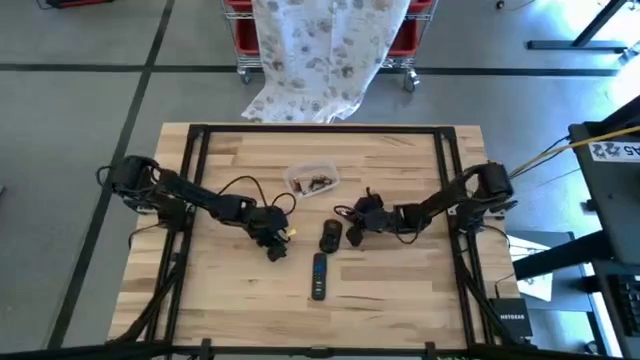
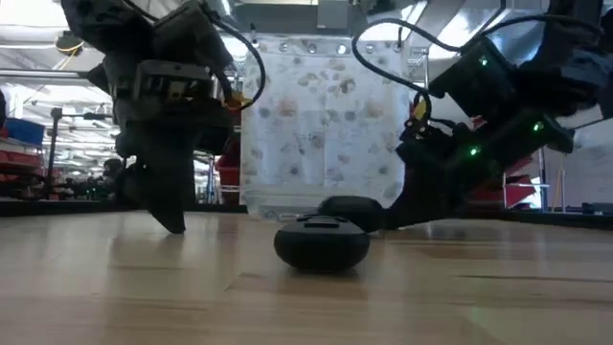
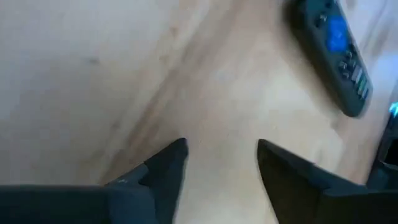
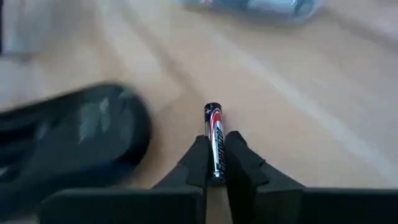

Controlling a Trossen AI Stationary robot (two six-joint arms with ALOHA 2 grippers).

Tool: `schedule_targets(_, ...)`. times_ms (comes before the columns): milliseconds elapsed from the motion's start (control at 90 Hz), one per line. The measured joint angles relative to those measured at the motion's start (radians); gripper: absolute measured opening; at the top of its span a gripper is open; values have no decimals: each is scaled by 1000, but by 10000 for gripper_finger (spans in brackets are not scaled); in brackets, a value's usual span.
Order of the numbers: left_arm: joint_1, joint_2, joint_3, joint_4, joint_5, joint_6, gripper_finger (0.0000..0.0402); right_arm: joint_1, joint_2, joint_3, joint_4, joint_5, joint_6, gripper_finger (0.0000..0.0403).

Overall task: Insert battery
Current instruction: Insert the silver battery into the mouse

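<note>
Battery (image 4: 214, 138) clamped in right gripper (image 4: 214, 163) just beside the dark computer mouse (image 4: 74, 143), not inserted yet; left gripper (image 3: 217, 165) spread apart and empty near the remote (image 1: 319, 276).

Black-and-red battery (image 4: 214, 138), black remote (image 3: 333, 53) with blue button, pale wooden table (image 1: 400, 290).

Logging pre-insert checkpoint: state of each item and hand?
Battery: clamped in right hand, off the table.
Right hand: shut on battery.
Left hand: open, empty, low over bare table.
Remote: flat on table, buttons up.
Mouse: on table.
Tub: open.
</note>
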Motion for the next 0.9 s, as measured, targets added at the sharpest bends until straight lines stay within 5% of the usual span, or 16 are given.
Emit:
schedule_targets(189, -69, -51, 2, 58, -314, -279, 180, -86, -166, -4, -202, -137, -197, 7)
schedule_targets(522, -212, -8, 84, 177, -930, -567, 174, -201, -273, -1, -203, -336, -386, 7)
schedule_targets(711, -199, 108, 272, 182, -861, -400, 142, -234, -274, -1, -200, -404, -393, 7)
schedule_targets(900, -124, 274, 485, 119, -591, -281, 103, -232, -275, 0, -201, -412, -414, 7)
